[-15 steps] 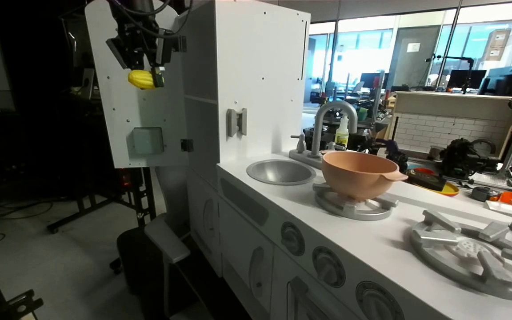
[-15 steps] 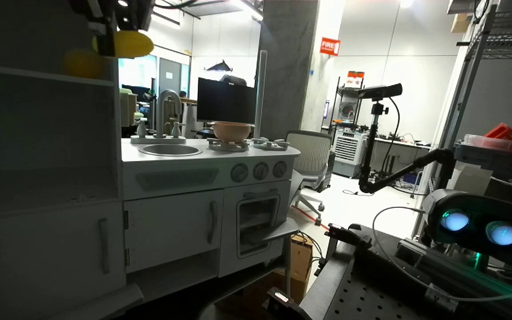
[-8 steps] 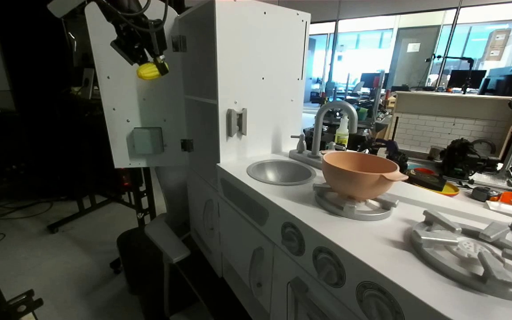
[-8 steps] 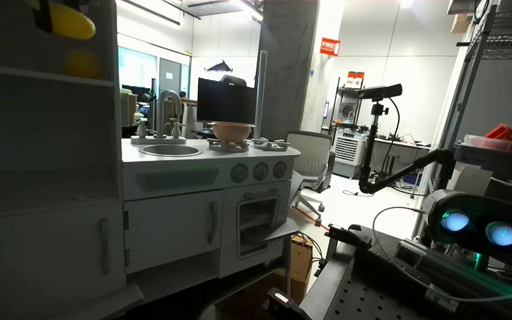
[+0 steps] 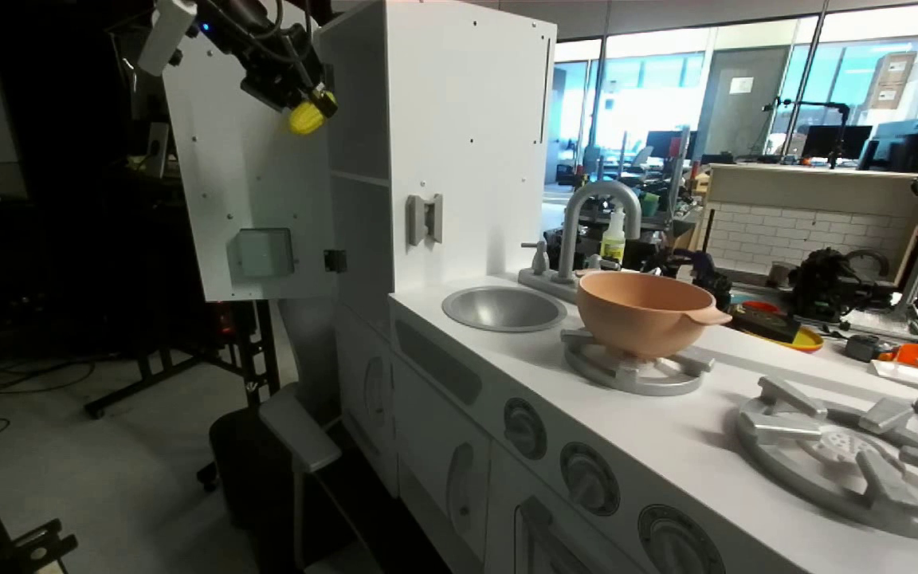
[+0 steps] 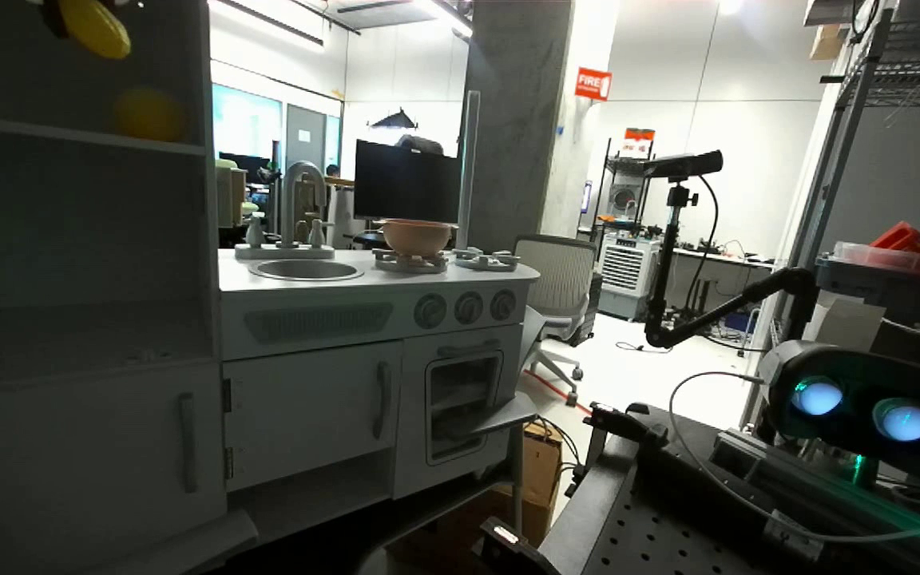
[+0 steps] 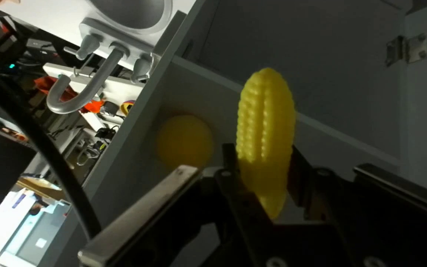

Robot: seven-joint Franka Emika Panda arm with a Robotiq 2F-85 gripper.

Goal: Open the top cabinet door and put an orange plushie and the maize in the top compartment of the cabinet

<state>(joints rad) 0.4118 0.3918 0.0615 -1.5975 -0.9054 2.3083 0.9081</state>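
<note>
- Maize [image 7: 266, 126] is slanting downward lengthwise, the gripper [image 7: 262, 161] clasping it near one end.
- It is hovering at the mouth of the top compartment [image 6: 53, 88], higher than the plushie [image 6: 148, 114] resting inside.

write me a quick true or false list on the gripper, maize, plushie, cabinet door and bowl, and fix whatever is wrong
The gripper holds the maize. True.
The maize lies against the orange plushie. False: the gripper holds the maize up, apart from the orange plushie.
The top cabinet door stands open, and the orange plushie is in the top compartment. True.
The tan bowl stands upright on a burner. True.
The gripper hangs over the tan bowl. False: the gripper is up at the top compartment.
</note>
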